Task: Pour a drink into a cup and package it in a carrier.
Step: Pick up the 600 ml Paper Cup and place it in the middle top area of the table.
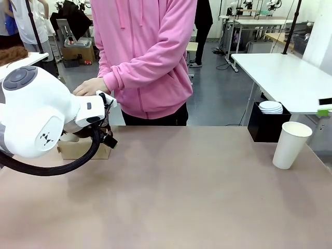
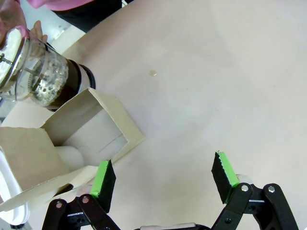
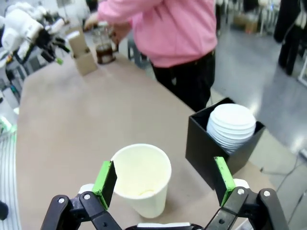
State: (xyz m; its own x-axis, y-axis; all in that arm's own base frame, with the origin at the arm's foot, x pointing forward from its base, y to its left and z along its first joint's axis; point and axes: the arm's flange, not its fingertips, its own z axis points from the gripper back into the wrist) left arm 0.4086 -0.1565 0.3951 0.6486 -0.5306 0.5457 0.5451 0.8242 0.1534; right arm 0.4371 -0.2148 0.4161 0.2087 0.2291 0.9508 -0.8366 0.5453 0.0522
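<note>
Left gripper (image 2: 163,167) spread wide, empty, just beside the carrier (image 2: 72,114). Jug (image 2: 41,76) of drink (image 2: 72,86) just beyond the carrier, a person's hand (image 1: 88,87) at its top. Cup (image 3: 141,179) upright, well apart from the carrier, straight ahead of the right gripper (image 3: 164,165), also wide and empty. Left arm judged nearer the jug

bright even light, soft shadows; wrist views warp at edges, perhaps blurred
</note>
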